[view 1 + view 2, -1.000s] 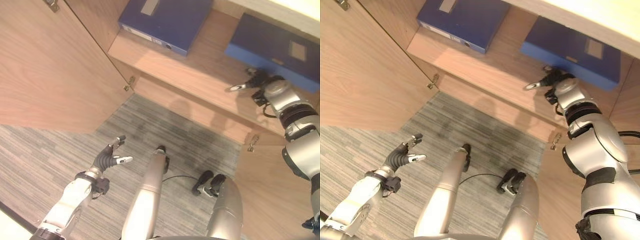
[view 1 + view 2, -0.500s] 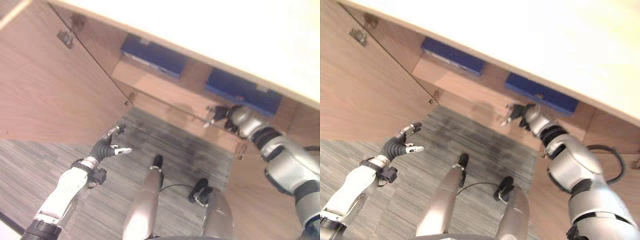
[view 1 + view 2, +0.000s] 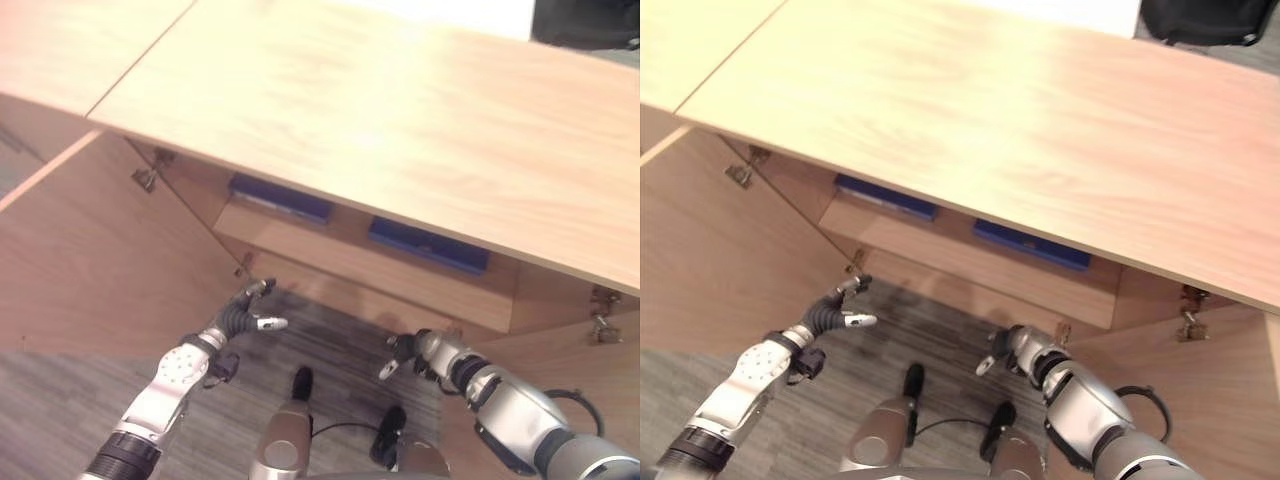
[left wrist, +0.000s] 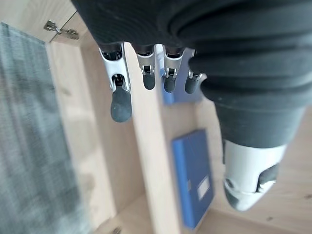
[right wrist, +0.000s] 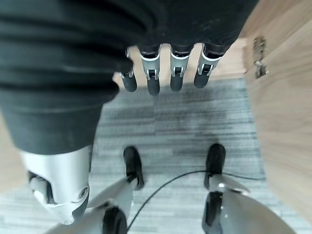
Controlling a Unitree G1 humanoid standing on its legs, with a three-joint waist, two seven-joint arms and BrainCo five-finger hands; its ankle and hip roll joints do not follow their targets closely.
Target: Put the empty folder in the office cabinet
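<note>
Grey striped carpet floor (image 3: 60, 420), light wooden cabinet top (image 3: 380, 120), open wooden door (image 3: 90, 270)

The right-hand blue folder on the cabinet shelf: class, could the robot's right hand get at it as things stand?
Probably yes. The right hand hangs open and empty in front of the shelf, the cabinet doors stand open, and nothing lies between it and the right-hand blue folder; it would need to reach in under the cabinet top.

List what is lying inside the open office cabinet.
Two blue folders lie flat on the cabinet's shelf: one on the left, one on the right. The cabinet top covers their far parts and the cabinet's back, so anything deeper cannot be seen.
</note>
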